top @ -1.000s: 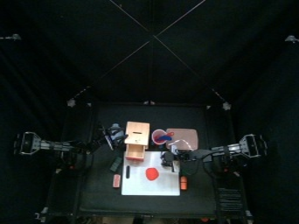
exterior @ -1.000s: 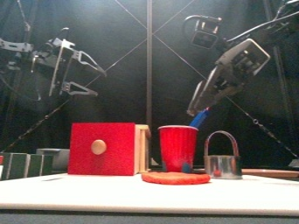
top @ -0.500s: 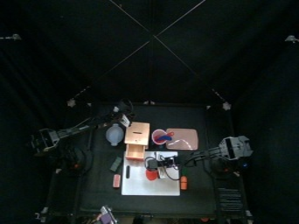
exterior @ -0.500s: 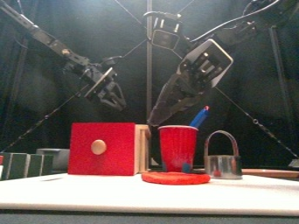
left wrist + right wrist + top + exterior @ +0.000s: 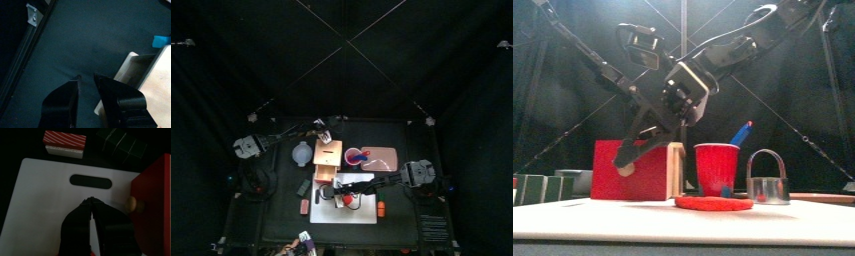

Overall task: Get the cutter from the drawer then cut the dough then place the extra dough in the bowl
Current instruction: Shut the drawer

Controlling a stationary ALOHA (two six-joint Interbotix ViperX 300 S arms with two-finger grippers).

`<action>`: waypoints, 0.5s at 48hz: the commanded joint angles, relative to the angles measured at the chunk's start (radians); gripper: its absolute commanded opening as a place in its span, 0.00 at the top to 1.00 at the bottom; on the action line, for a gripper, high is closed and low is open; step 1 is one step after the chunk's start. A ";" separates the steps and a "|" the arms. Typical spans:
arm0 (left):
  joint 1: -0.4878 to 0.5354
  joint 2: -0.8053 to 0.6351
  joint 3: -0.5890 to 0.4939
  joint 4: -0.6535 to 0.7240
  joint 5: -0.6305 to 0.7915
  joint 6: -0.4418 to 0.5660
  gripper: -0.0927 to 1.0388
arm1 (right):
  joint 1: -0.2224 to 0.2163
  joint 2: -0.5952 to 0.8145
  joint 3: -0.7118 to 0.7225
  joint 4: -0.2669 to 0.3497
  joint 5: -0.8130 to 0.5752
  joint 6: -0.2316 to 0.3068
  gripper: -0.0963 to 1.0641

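Note:
The wooden box (image 5: 329,157) stands behind the white board (image 5: 47,193), its red-fronted drawer partly open. My right gripper (image 5: 89,203) is shut and empty, low over the board, just beside the drawer's knob (image 5: 135,203). In the front view the right gripper (image 5: 637,157) hangs before the drawer front. Red dough (image 5: 714,203) lies on the board, and the metal cutter (image 5: 767,180) stands to its right. My left gripper (image 5: 85,82) is open over bare table behind the box (image 5: 137,65); in the top view the left gripper (image 5: 322,131) is near the blue-grey bowl (image 5: 301,153).
A red cup (image 5: 716,168) holding a blue knife (image 5: 742,133) stands right of the box, with the pink tray (image 5: 381,157) beside it. A red-and-white toy (image 5: 65,142) and dark green sushi blocks (image 5: 123,143) lie left of the board.
The right gripper shut and swung down and left to the drawer front. The left arm reached in from the left to behind the box, its jaws narrowing a little.

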 commanded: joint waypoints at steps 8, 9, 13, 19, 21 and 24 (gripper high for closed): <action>-0.015 -0.018 0.029 -0.044 -0.029 0.002 0.30 | -0.064 -0.037 -0.026 -0.023 0.011 0.005 0.67; -0.018 -0.018 0.032 -0.048 -0.034 0.002 0.30 | -0.066 -0.037 -0.026 -0.023 0.011 0.005 0.67; -0.025 -0.020 0.040 -0.051 -0.043 0.002 0.30 | -0.075 -0.043 -0.023 -0.025 0.015 0.005 0.67; -0.028 -0.020 0.046 -0.052 -0.041 -0.002 0.30 | -0.091 -0.058 -0.018 -0.025 0.035 0.005 0.67; -0.031 -0.021 0.048 -0.054 -0.043 -0.003 0.30 | -0.097 -0.066 -0.015 -0.025 0.044 0.005 0.67; -0.037 -0.021 0.051 -0.055 -0.043 -0.005 0.30 | -0.101 -0.075 -0.009 -0.025 0.051 0.003 0.67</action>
